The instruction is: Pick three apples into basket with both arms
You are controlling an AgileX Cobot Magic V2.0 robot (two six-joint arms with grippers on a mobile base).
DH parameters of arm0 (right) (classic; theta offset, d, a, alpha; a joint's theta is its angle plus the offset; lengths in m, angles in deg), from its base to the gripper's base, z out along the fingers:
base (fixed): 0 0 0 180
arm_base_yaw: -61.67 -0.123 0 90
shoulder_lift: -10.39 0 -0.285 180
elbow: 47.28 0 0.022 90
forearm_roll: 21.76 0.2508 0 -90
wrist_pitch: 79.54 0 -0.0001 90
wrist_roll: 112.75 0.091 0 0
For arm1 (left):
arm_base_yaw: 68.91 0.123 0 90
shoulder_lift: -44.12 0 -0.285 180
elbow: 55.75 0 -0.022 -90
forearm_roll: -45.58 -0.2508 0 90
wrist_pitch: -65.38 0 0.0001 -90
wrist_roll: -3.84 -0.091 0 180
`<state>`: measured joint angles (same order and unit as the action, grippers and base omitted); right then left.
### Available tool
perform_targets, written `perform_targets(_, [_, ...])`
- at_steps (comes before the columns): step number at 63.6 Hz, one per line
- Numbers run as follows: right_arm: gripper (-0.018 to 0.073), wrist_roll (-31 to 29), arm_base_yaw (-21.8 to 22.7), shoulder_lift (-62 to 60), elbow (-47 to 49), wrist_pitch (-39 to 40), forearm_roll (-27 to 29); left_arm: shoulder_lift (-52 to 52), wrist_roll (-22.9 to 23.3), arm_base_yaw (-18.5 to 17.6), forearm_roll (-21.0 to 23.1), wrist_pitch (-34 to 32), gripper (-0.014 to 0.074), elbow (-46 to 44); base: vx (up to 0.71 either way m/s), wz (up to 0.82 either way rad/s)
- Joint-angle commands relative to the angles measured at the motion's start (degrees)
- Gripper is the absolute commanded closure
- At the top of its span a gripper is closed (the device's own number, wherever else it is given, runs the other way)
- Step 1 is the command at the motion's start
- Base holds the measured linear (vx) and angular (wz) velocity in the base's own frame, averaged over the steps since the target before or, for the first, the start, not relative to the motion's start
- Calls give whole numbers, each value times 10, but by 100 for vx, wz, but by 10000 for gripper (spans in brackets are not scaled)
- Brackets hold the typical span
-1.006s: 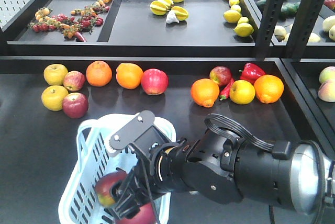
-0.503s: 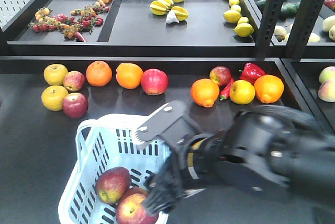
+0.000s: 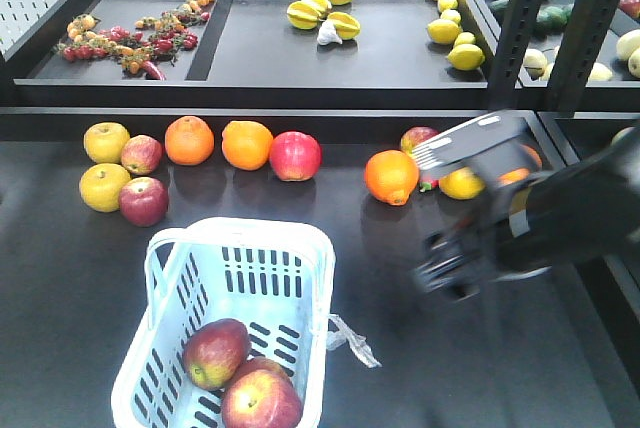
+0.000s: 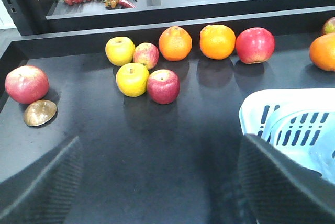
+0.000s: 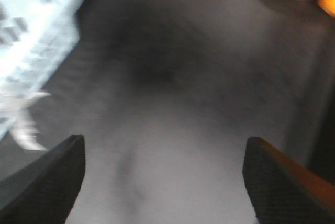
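Front view: 3 apples [image 3: 240, 373] in basket [image 3: 170, 268], right end effector [image 3: 445, 273] empty

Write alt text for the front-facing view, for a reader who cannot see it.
A pale blue basket on a dark table holds three apples, while a blurred black robot arm with an empty, open pincer hangs to its right. Oranges, yellow fruit and more apples line the table's back edge.
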<state>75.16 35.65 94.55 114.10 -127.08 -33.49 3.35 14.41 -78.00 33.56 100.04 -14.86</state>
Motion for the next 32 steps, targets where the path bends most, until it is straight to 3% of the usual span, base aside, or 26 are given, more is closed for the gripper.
perform_targets(1, [-24,-49,56,-36,15,3,25,-2,5,-1,-5,-35,9,-14,0,0])
perform_targets(19, [-24,-84,219,-128,15,-68,53,-2,5,-1,-5,-35,9,-14,0,0])
perform_targets(32, [-24,-85,257,-196,15,-83,73,-2,5,-1,-5,-35,9,-14,0,0])
